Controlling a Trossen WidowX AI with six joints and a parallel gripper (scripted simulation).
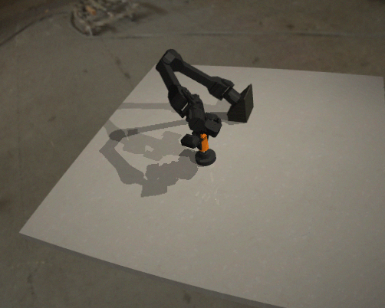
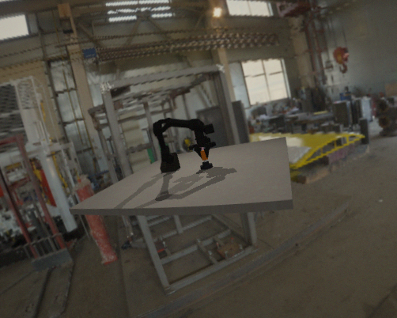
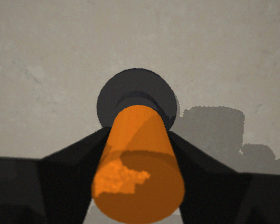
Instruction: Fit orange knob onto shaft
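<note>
The orange knob (image 1: pixel 205 146) (image 2: pixel 204 156) (image 3: pixel 138 175) stands nearly upright over the dark round pedestal (image 1: pixel 205 159) (image 2: pixel 206 166) (image 3: pixel 136 81). Its lower end is at the raised middle of the pedestal, touching it or very close; a small gap cannot be ruled out. The silver shaft is not visible, hidden by the knob. The knob's hole and both flat sides are hidden as well. My gripper (image 1: pixel 203 142) (image 2: pixel 203 152) (image 3: pixel 138 134) is shut on the knob, with one black finger on each side of it in the wrist view.
The pedestal stands on the pale table top (image 1: pixel 294 214) (image 2: pixel 259 178). The arm's base (image 1: pixel 246 106) (image 2: pixel 170 164) stands on the same table, behind the pedestal in the top view and left of it in the exterior view. Shadows of the arm fall beside the pedestal.
</note>
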